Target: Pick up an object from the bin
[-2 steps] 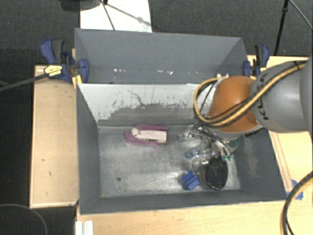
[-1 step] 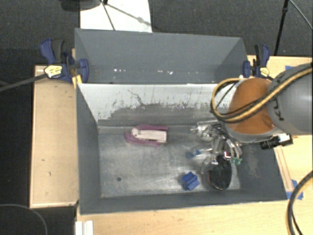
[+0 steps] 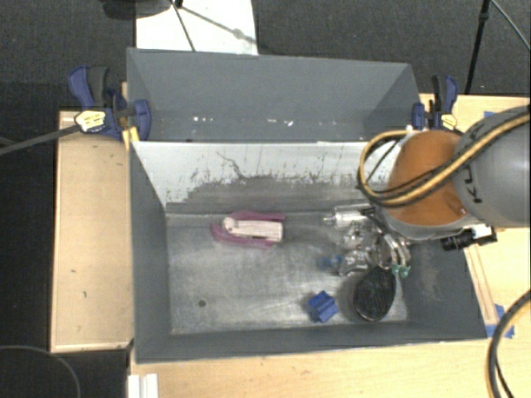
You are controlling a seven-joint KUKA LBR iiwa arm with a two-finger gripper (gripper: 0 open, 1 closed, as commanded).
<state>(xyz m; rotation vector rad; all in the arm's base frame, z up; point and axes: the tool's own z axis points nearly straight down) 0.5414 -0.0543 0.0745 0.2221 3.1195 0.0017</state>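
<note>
My gripper (image 3: pixel 358 240) hangs low over the right part of the bin floor, a metal assembly under the orange wrist cover. Just below it lies a black oval object (image 3: pixel 373 295), close to the gripper's lower end; whether they touch I cannot tell. A small blue block (image 3: pixel 322 307) sits to the left of the black oval, near the front wall. A tiny blue piece (image 3: pixel 333 263) shows at the gripper's left side. A purple and white stapler-like object (image 3: pixel 249 228) lies left of the gripper, toward the back of the floor.
The arm and its looped cables reach in over the bin's right wall. The sloped back wall rises behind the purple object. Bare floor stretches across the bin's left and middle front.
</note>
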